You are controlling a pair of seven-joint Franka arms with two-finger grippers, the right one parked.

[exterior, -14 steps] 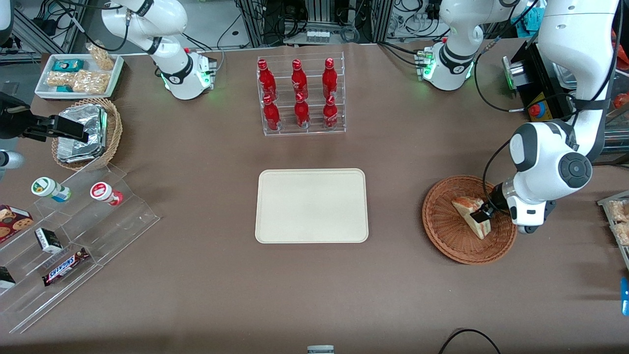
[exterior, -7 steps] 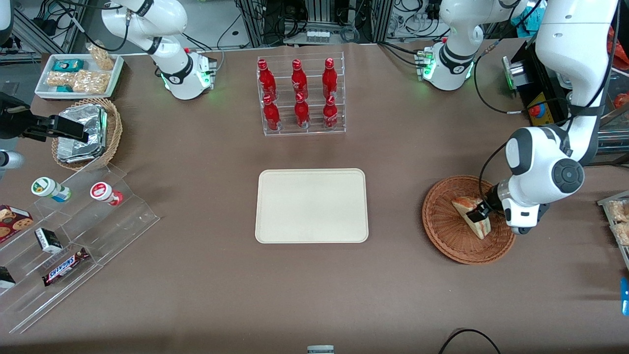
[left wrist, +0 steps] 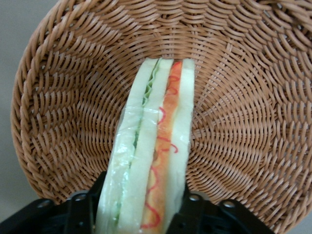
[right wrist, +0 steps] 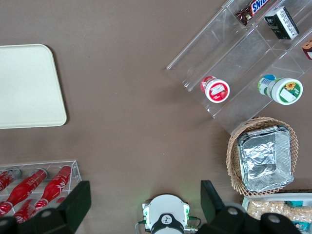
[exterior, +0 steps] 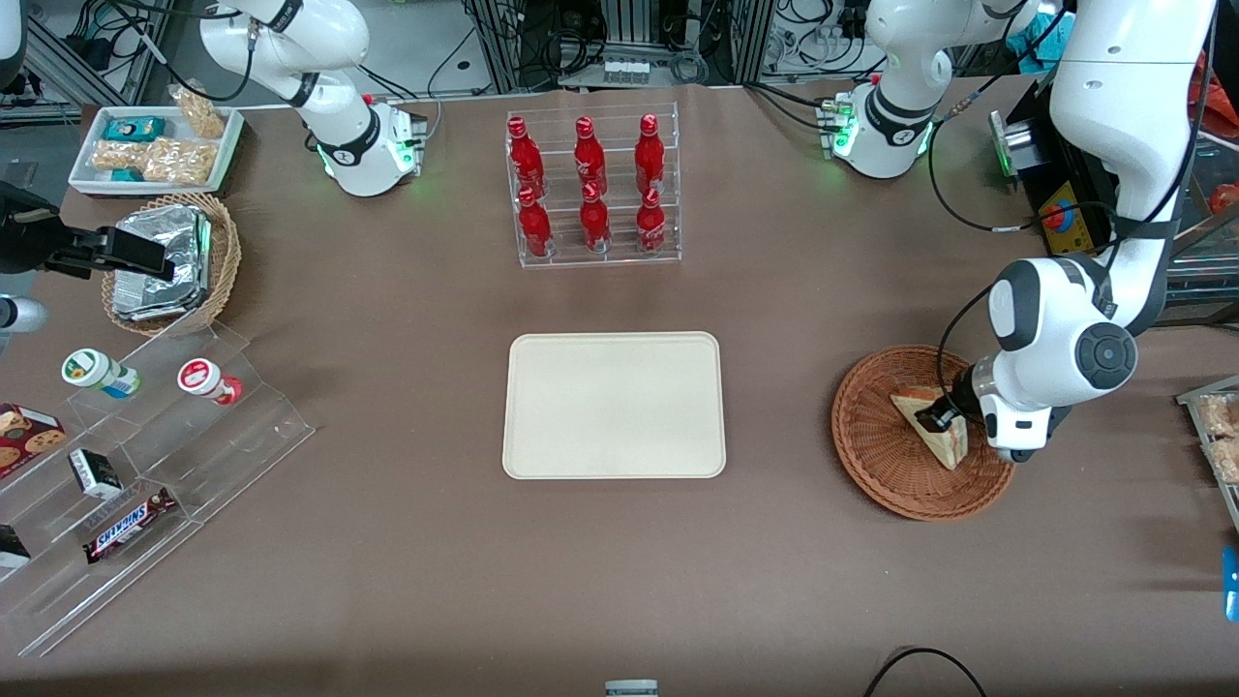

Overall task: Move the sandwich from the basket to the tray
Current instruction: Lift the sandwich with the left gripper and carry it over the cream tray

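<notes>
Front view is showing you the change: over the last second the working arm's wrist has been drawing in toward the middle of the basket [exterior: 920, 433] and sinking, and the tool [exterior: 937, 419] is now sitting right on the sandwich [exterior: 931, 429], a little nearer the tray [exterior: 614, 405] than it was a second ago. The sandwich itself is hardly shifting; it is still lying in the basket, near the basket's middle as that camera sees it, with its long edge running from about eleven o'clock down to five o'clock.

Left wrist view is giving you the closer reading. The wedge [left wrist: 151, 156] is standing on edge between the two black fingers [left wrist: 80, 212], one pressing against each bread face, so the tool is looking closed onto the sandwich across its thickness, open only as wide as the bread allows. The wicker [left wrist: 234, 97] is still filling the background close underneath, so you are not yet seeing a lift.

That means, as a judgement, the grasp is being completed and the carry is still ahead of you. The tray is lying bare well apart from the basket, toward the middle of the worktop [exterior: 407, 542]. Soft bread may squash or slip, so watch it.
</notes>
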